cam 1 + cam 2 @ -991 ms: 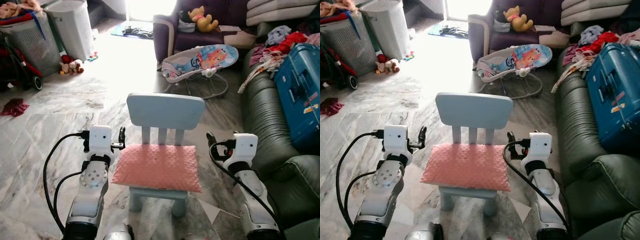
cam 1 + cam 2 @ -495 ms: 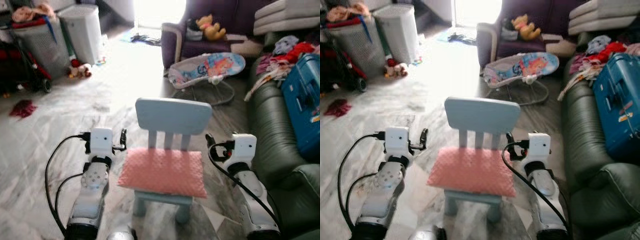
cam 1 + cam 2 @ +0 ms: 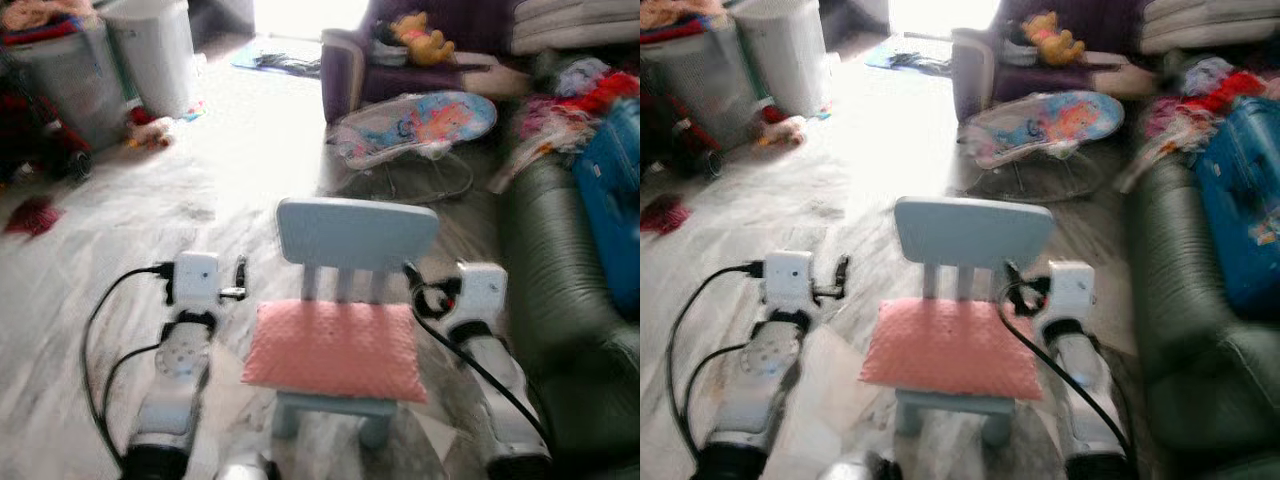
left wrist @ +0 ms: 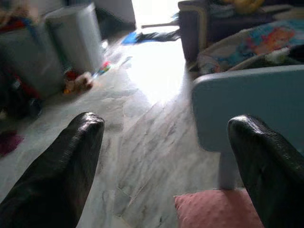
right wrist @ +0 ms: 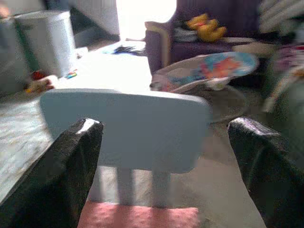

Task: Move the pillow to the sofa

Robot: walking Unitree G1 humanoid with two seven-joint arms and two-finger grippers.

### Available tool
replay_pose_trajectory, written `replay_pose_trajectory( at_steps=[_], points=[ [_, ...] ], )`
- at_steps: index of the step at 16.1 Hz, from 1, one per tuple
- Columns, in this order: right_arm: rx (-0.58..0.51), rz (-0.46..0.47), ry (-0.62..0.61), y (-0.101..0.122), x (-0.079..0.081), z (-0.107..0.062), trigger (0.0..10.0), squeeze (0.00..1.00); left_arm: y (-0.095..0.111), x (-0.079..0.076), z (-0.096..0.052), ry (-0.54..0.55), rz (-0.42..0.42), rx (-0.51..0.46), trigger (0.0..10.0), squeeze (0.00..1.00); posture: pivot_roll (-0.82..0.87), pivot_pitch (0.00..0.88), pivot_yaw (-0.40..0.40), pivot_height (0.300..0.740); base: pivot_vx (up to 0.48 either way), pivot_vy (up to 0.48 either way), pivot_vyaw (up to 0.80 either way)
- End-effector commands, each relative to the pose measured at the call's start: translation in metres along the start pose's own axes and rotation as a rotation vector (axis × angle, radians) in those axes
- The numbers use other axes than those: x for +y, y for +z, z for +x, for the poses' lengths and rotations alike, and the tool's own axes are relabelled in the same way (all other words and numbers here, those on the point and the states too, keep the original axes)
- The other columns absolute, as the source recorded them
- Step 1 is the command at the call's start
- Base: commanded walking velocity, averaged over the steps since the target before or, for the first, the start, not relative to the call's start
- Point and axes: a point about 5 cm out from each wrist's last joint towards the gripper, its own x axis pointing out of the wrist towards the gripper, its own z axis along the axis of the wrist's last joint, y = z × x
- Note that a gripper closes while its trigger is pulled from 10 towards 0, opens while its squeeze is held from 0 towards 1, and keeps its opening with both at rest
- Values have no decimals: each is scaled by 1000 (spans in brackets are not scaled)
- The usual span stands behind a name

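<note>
On a marble floor (image 3: 120, 210) beside the green sofa (image 3: 570, 290), the pink pillow (image 3: 335, 348) lies on a small blue chair (image 3: 355, 235). The view has shifted and blurred since a second ago, suggesting the robot is stepping; left claw (image 4: 166, 142) and right claw (image 5: 164, 142), both spread, flank the untouched pillow.

The pink bumpy pillow (image 3: 335, 347) lies on the small light-blue plastic chair (image 3: 355, 233). Its tall back blocks the far side. Both sides are open floor.

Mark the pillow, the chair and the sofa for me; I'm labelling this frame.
pillow (image 3: 335, 347): left eye view, middle of its pink top.
chair (image 3: 356, 233): left eye view, centre of the light blue backrest.
sofa (image 3: 560, 270): left eye view, dark green seat cushion.
</note>
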Motion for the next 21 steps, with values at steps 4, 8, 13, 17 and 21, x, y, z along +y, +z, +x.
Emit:
replay_pose_trajectory(
  at_steps=[4,8,13,17,21],
  points=[
    [18,-6,-29,-3,-9,-2,10000,0,0,-9,-1,-26,-8,4,10000,0,-20,0,2,740,216,0,-533],
    [25,-5,-25,-4,-8,-2,10000,0,0,-10,-1,-43,-2,-6,10000,0,-19,0,0,740,144,0,0],
    [23,-10,-28,-4,-9,-3,10000,0,0,-11,-1,-49,-10,3,10000,0,-21,0,2,740,344,0,-403],
    [27,-10,-24,-5,-9,-3,10000,0,-1,-10,-2,-32,-18,13,10000,0,-20,0,0,740,0,0,0],
    [27,1,-11,-6,-7,-5,10000,0,-1,-11,-3,-36,-23,10,10000,0,-20,0,1,740,0,0,0]
  ],
)
